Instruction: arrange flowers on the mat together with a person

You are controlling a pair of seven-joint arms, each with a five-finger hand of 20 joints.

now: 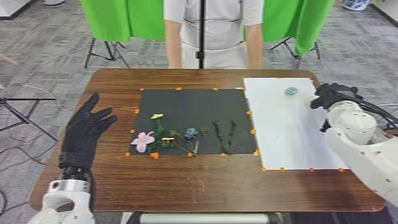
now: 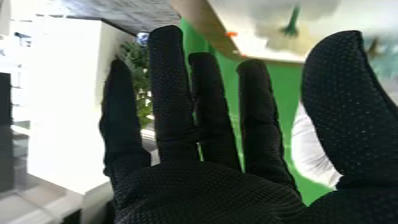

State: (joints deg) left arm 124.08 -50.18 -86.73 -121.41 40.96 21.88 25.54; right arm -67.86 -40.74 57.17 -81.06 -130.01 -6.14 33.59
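Right hand (image 1: 336, 95): located at right side of white sheet (image 1: 289, 130), twd. far end, palm side not seen in head view. In right wrist view, fingers of right hand (image 2: 209, 192) are straight & spread, thumb held wide of them; hand empty. Contact w/ sheet or table can't be told.

Bluish-green flower head (image 1: 291, 91): lies on far part of white sheet, just beside right hand, on its left; small, rounded. Fine detail can't be made out.

Black mat (image 1: 182, 102): placed left of white sheet, edges adjoining. Flowers grouped on near half, as follows. Two dk. green sprigs (image 1: 218, 137) laid side by side, lengthwise, nr. right edge; thin, leafy. Blue flower (image 1: 190, 133) noted left of sprigs, nr. middle. Yellow flower (image 1: 157, 116) set farthest from robot, w/ green stem below. Pink flower (image 1: 142, 141) at near left corner, lg. petals spread, largest bloom of group.

Left hand (image 1: 80, 135): held over table (image 1: 160, 187), left of black mat, fingers extended, thumb apart; empty. Orange markers (image 1: 252, 131) seen along edges of mat & sheet. Green cloth (image 1: 115, 20) hung beyond table.
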